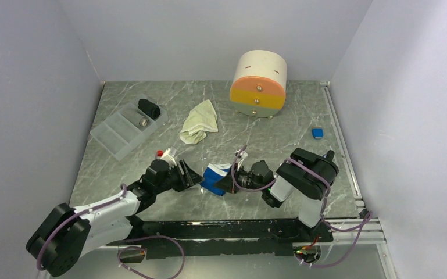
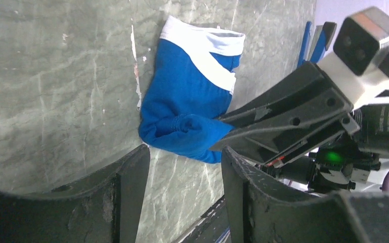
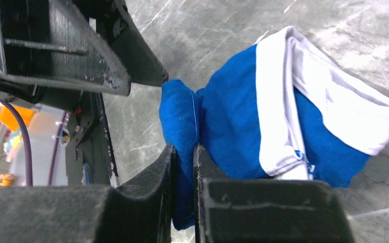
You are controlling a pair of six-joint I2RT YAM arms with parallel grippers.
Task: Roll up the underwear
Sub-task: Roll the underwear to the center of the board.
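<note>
Right wrist: my right jaws pinch one fold of the blue underwear (image 3: 227, 116); left jaws open, empty. Thin grip, so the roll may slump loose.

the blue underwear (image 1: 214, 179) is royal blue with a white band. it sits bunched in a loose, part-folded lump on the desk (image 1: 302, 145), well in front of the round drawer box (image 1: 258, 83) and a little to its left. one blue fold is pinched in the jaws of the right gripper (image 3: 183, 152). the cream-yellow underwear (image 1: 199, 122) lies crumpled and unrolled, near the box's left side, slightly in front of it.
</note>
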